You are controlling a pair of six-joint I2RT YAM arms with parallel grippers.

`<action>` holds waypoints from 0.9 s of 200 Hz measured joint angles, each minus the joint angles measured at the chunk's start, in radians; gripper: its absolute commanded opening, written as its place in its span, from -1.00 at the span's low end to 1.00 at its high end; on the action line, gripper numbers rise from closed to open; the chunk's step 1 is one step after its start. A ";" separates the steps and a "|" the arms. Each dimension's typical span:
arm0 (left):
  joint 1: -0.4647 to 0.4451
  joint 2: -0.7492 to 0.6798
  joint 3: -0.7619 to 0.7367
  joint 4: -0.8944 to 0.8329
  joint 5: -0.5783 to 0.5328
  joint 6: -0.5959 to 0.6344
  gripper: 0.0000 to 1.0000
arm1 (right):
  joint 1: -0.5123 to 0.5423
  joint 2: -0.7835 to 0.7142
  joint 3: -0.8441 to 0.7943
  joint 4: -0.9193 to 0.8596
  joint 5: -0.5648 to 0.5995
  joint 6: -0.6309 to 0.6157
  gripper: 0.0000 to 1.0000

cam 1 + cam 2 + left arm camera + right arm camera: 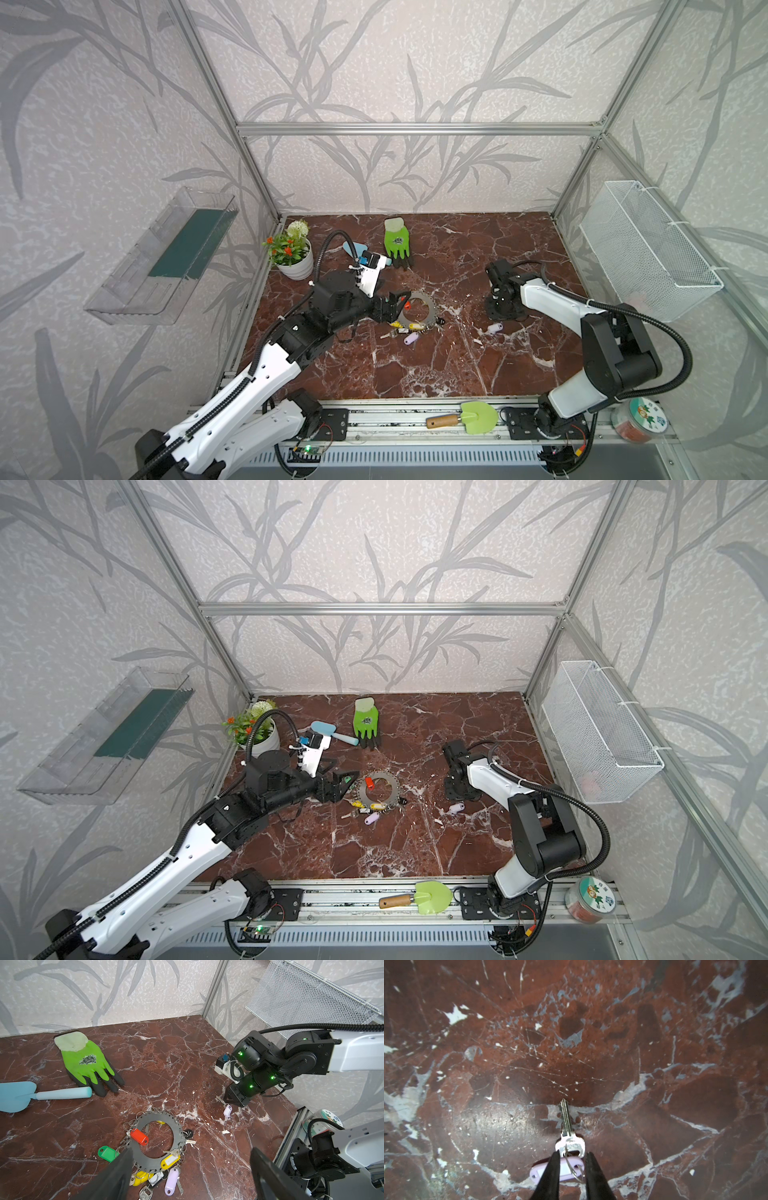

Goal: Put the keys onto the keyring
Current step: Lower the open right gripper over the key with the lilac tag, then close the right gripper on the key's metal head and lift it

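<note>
**Loose key under pickup**

Marbled table [457, 365] inside papered, framed walls. Left gripper [395, 306], spread wide, hovers high above the keyring [145, 1159] area. Right gripper [572, 1154], well apart, has its jaws close about a lilac-tagged key [566, 1124] on the table; a firm pinch cannot be told.

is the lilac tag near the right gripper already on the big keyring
No, that lilac tag sits on the tabletop, well apart from the keyring.
</note>
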 measured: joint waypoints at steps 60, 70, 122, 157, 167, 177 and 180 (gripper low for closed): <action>0.000 0.000 0.000 0.001 0.005 0.000 0.74 | 0.000 0.023 0.020 -0.048 -0.005 0.002 -0.47; 0.000 0.000 0.000 0.001 0.005 0.000 0.74 | 0.000 0.039 0.030 -0.059 -0.008 0.005 -0.48; 0.000 -0.004 -0.001 0.003 0.008 0.000 0.74 | 0.000 0.060 0.045 -0.081 -0.011 0.016 -0.79; 0.000 -0.015 -0.001 0.003 0.008 0.000 0.74 | 0.000 0.071 0.056 -0.091 -0.011 0.019 -0.95; 0.000 -0.017 -0.001 0.003 0.008 0.000 0.74 | 0.000 0.071 0.057 -0.089 -0.011 0.023 -0.99; 0.000 -0.019 -0.001 0.003 0.008 0.000 0.74 | 0.000 0.069 0.057 -0.090 -0.013 0.026 -1.00; 0.000 -0.019 -0.001 0.003 0.008 0.000 0.74 | 0.000 0.069 0.057 -0.090 -0.014 0.026 -1.00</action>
